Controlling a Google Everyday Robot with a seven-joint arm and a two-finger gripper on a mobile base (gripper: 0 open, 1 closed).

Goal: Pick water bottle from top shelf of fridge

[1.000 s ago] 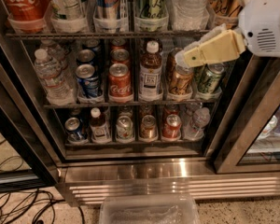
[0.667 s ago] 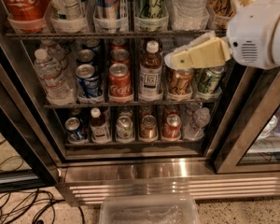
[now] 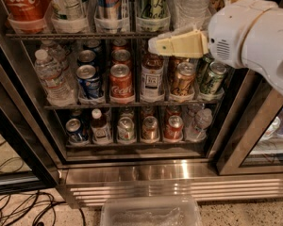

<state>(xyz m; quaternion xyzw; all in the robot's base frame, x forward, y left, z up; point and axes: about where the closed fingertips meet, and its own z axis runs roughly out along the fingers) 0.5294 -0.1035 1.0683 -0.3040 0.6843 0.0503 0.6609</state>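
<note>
The water bottle point(image 3: 191, 4) is a large clear ribbed bottle at the right of the top shelf point(image 3: 61, 34), standing in a clear bin; its cap is cut off by the frame's top edge. My gripper point(image 3: 153, 45) is cream-coloured, on a white arm point(image 3: 254, 32) coming in from the right. It points left at the height of the top shelf's wire rack, just below and left of the water bottle's base and apart from it. It holds nothing I can see. The fridge point(image 3: 179, 187) has a ribbed steel base panel.
A Coca-Cola bottle point(image 3: 21, 4) and tall cans point(image 3: 108, 4) share the top shelf. Below are soda cans point(image 3: 121, 81), a brown-liquid bottle point(image 3: 152, 76) and a small crinkled bottle point(image 3: 49, 76). A clear tub point(image 3: 151, 213) and cables point(image 3: 23, 208) lie on the floor.
My arm has swung left, closer to the camera. The gripper is still at the level of the top rack. The bottles and cans have not moved.
</note>
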